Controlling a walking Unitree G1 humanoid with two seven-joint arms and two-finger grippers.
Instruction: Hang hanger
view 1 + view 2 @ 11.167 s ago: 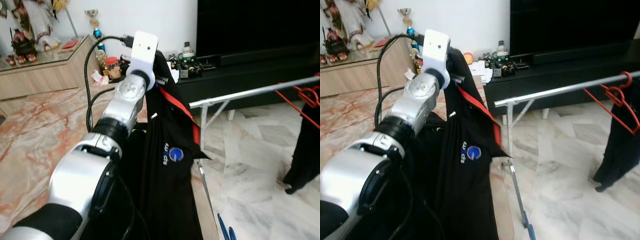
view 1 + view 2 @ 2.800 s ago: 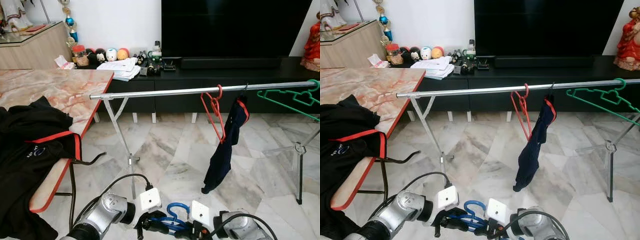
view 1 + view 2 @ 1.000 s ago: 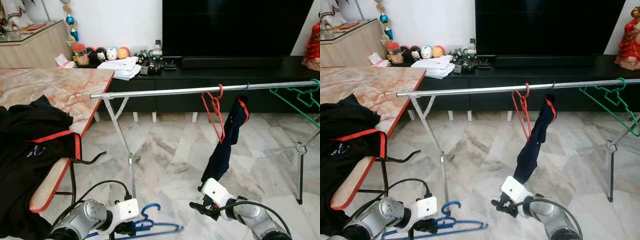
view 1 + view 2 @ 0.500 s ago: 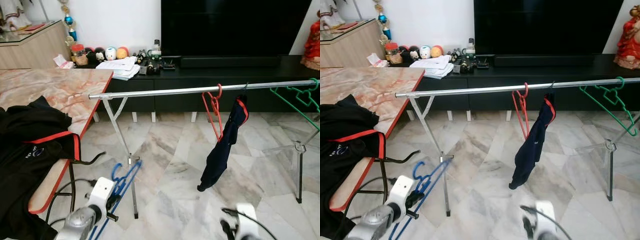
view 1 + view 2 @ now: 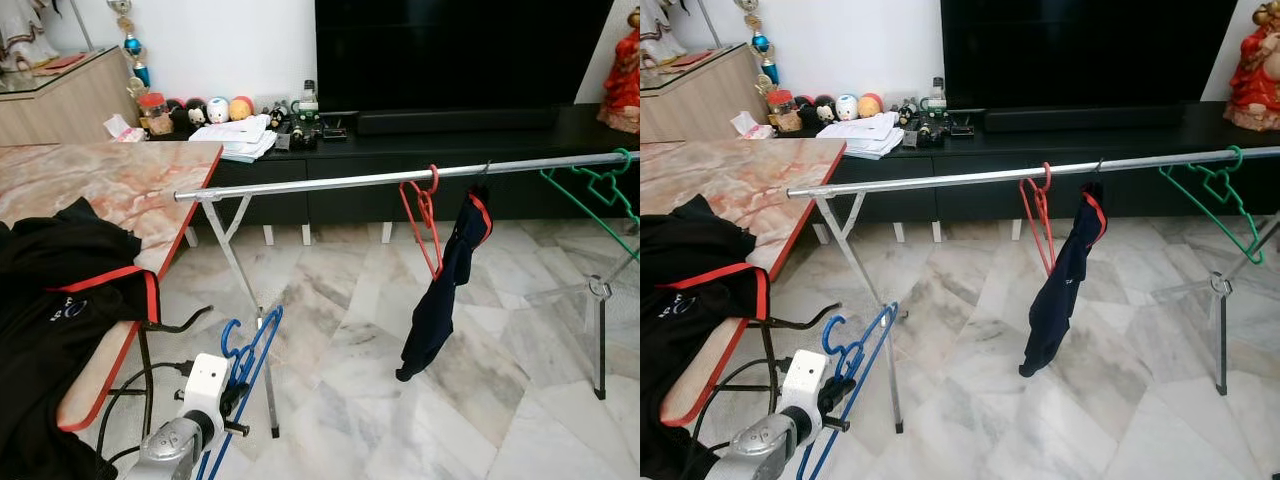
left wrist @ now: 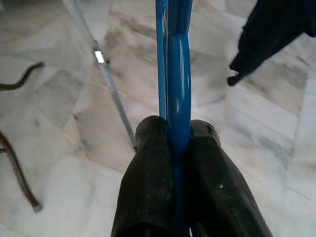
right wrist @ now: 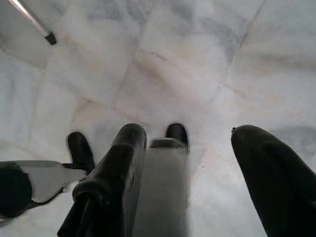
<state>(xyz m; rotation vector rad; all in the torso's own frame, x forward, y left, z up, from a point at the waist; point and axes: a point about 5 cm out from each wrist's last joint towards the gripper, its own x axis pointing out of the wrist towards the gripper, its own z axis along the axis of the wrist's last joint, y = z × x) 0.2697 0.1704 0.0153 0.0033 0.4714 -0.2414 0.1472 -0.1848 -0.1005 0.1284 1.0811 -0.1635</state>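
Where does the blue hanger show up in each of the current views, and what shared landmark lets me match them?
Left eye view: blue hanger low left, held by the left gripper, beside the rack leg.
Right eye view: same hanger, low left.
Left wrist view: hanger pinched between the black fingers.
Right wrist view: marble floor under the open right gripper.
Shared landmark: the hanging dark garment.

Bright, even indoor light; soft shadows only.

Sharp across both head views, with mild glare on the marble floor (image 5: 480,400) and a pale sheen along the metal rail (image 5: 400,178). Dark, nearly featureless around the television (image 5: 460,50). Softly blurred up close in the wrist views: blue hanger (image 6: 177,98) and left claw (image 6: 183,143) out of focus, right claw (image 7: 192,138) smeared, floor tiles hazy.
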